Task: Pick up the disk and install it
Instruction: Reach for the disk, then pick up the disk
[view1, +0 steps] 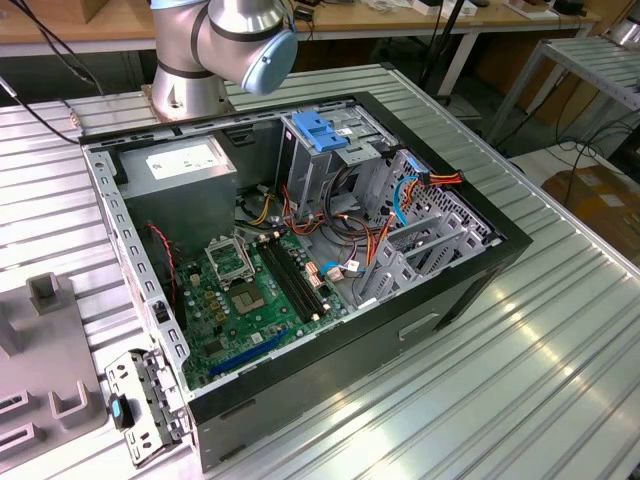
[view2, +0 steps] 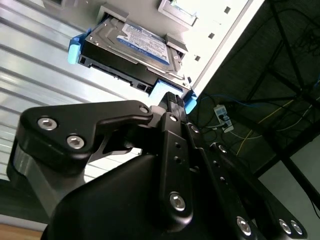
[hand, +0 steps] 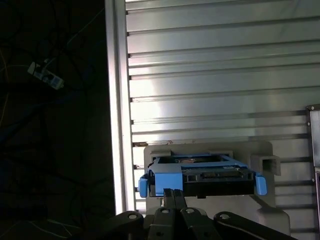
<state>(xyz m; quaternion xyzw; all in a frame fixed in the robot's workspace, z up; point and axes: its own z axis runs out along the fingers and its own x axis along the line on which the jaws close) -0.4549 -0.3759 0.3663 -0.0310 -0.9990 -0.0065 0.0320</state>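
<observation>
The disk (view2: 135, 47) is a silver hard drive with a white-and-blue label and blue rails along its sides. In both wrist views it rests in a pale grey holder (hand: 260, 150) on the ribbed metal table, with its connector end (hand: 215, 177) towards the camera. My gripper (hand: 173, 191) has its black fingers (view2: 172, 100) pressed together and shut. Its tips are in line with the blue rail on the disk's near end. Whether they touch it I cannot tell.
In the exterior view the open computer case (view1: 460, 290) lies on the table, with a grey drive cage topped by a blue latch (view1: 320, 130) and a power-supply box (view1: 185, 165). A grey fixture (view1: 45, 345) sits at that view's left. The table edge (hand: 117, 100) runs close beside the holder.
</observation>
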